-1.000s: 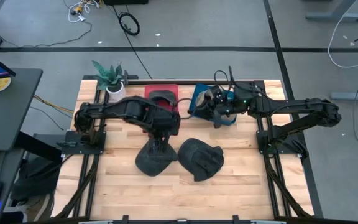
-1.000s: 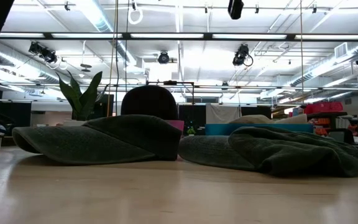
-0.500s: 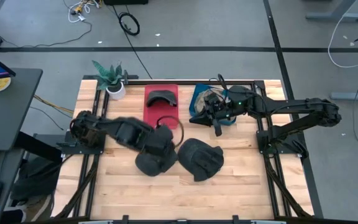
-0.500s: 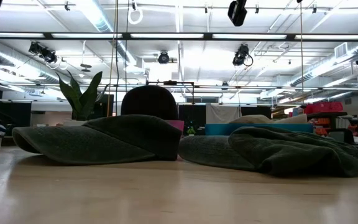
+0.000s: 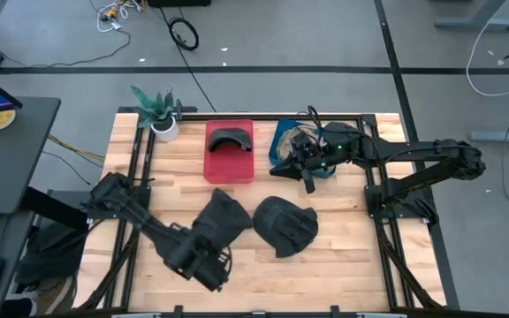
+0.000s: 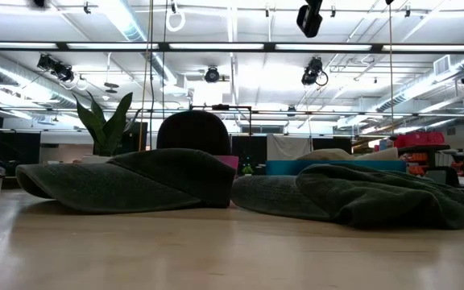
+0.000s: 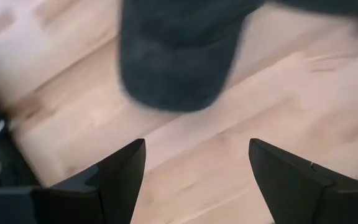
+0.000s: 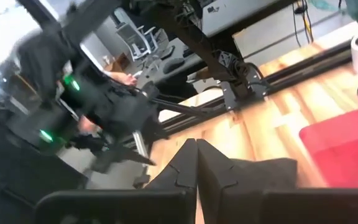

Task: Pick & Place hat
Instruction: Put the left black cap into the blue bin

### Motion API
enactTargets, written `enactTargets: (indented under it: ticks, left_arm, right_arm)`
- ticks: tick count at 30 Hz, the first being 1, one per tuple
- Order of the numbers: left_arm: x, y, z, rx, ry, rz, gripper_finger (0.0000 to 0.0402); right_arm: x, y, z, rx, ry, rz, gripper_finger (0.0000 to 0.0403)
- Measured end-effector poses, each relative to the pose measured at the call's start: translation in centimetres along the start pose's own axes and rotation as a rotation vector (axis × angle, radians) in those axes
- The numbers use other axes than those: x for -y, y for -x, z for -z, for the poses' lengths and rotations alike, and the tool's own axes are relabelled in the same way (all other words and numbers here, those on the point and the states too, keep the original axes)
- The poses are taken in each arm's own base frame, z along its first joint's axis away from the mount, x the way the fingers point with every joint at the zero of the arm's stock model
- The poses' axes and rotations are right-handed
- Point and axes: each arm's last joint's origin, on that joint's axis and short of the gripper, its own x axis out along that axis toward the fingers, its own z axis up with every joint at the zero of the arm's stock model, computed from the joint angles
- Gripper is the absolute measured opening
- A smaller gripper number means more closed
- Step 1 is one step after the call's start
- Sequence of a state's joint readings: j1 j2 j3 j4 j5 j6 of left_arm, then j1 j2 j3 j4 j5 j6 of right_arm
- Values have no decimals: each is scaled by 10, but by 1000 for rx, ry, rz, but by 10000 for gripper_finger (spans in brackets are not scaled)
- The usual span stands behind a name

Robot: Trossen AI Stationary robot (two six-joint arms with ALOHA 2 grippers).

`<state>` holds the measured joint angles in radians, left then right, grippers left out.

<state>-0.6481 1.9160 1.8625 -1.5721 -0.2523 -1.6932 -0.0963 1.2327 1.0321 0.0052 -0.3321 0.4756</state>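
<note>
My left pincer [image 5: 210, 269] wide, empty, well above bench [image 5: 343, 265] near dark hat [image 5: 222, 218]. Right pincer [image 5: 308, 182] closed by blue bin [image 5: 283, 134].

Bright ceiling strip lights [image 6: 127, 18] flare w/ glare in low view; left wrist view motion-blurred, dark hat [image 7: 179, 53] soft-edged; overhead view evenly lit.

No readable text, label or number anywhere.
</note>
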Motion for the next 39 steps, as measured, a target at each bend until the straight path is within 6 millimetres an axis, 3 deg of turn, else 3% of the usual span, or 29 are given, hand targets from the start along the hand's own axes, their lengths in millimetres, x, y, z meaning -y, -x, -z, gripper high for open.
enactTargets:
  ticks: [5,11,16,20,26,31,35,39]
  left_arm:
    - [-4,-31,26,18,106,-47,291]
    - [13,-47,48,146,239,303,290]
    - [35,-36,56,394,241,611,290]
    - [33,-34,62,438,223,625,281]
    - [9,-38,84,350,228,483,213]
    - [-1,-32,104,398,274,543,152]
    - [2,-27,109,478,327,650,110]
    - [20,-19,98,565,461,811,73]
  right_arm:
    - [-3,-1,1,-2,-142,-3,7]
    - [-17,-6,9,10,-277,19,7]
    - [-33,-10,17,41,-342,53,7]
    - [-44,-12,22,76,-385,67,7]
    - [-56,-13,25,116,-417,68,7]
    - [-60,-13,26,132,-423,55,7]
    - [-61,-13,26,131,-423,55,7]
    - [-61,-13,26,128,-393,55,7]
